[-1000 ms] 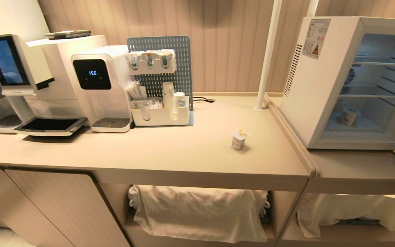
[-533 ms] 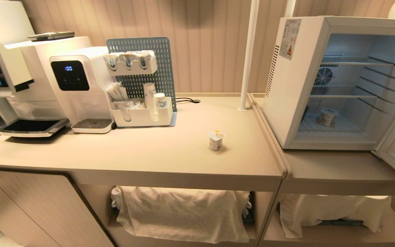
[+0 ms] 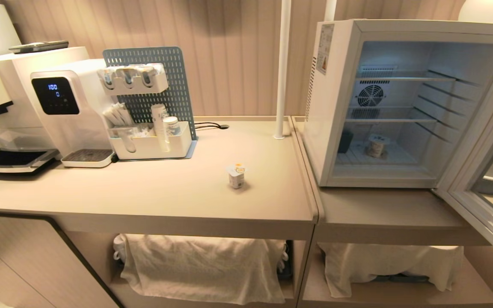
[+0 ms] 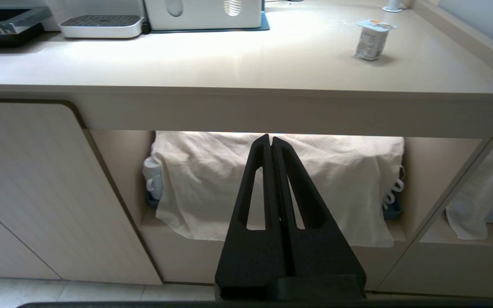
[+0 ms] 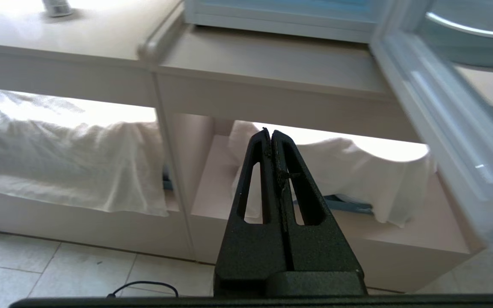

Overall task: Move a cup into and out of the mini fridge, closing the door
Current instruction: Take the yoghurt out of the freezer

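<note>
Both grippers, left (image 4: 271,139) and right (image 5: 271,132), hang pressed together, empty; we risk clipping the open door (image 3: 482,188) while reaching the cup (image 3: 236,175).

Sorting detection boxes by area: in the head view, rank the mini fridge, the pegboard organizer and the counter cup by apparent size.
1. mini fridge, though nearest the camera
2. pegboard organizer
3. cup on the counter

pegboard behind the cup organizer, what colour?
Blue-grey pegboard, dotted with small holes; head view shows it best.
</note>
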